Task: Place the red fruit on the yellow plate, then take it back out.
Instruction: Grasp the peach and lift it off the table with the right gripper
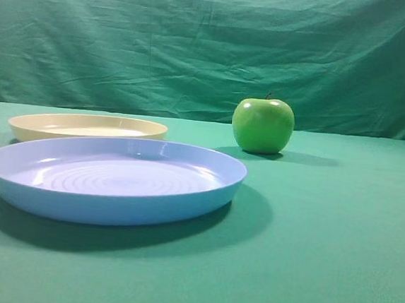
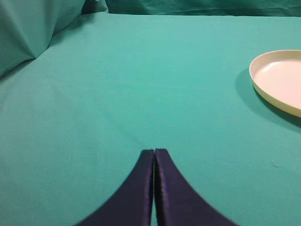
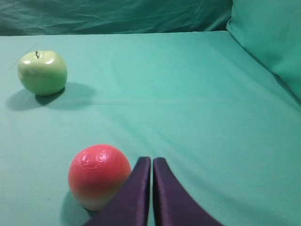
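Left gripper point(image 2: 154, 151) sits low at the bottom centre of its wrist view, dark jaws pressed together, tips pointing up the frame. Right gripper point(image 3: 151, 160) matches it: bottom centre, jaws closed tight, nothing between them. Neither arm shows in the high view.

**Dark, Curved Fingers Seen on Both Arms**

Only fingertips are shown of the robot. The left gripper point(image 2: 154, 150) is formed of two dark navy, matte fingers, broad below and swept to narrow, blunt tips. The right gripper point(image 3: 151, 159) is built alike, with a purplish tint. No cables, screws or markings can be made out.
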`<state>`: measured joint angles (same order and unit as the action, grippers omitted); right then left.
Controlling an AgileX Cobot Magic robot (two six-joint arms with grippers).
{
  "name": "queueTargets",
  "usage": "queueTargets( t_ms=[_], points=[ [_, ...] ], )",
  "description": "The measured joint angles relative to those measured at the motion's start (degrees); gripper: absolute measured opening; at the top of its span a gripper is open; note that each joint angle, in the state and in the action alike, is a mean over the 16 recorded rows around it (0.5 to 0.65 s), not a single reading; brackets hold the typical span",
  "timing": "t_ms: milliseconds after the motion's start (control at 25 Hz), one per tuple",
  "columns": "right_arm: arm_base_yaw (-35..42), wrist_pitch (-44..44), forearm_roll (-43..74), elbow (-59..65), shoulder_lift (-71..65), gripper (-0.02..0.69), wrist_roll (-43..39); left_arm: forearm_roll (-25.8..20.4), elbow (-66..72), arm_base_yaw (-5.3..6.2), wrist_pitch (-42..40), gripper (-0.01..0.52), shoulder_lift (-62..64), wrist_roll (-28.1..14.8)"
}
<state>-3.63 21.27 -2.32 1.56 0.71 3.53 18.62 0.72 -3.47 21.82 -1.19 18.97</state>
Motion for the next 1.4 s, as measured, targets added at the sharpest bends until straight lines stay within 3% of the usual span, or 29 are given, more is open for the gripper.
queueTargets(
  t_ms=[1000, 1400],
  points=[
    [0.0, 0.7, 0.0, -0.6, 0.0, 0.000, 0.0, 0.0, 0.0, 0.00, 0.0, 0.000, 0.0, -0.1],
    [0.0, 8.0, 0.1, -11.7, -4.3, 0.000, 0.0, 0.0, 0.0, 0.00, 0.0, 0.000, 0.0, -0.1]
  ],
)
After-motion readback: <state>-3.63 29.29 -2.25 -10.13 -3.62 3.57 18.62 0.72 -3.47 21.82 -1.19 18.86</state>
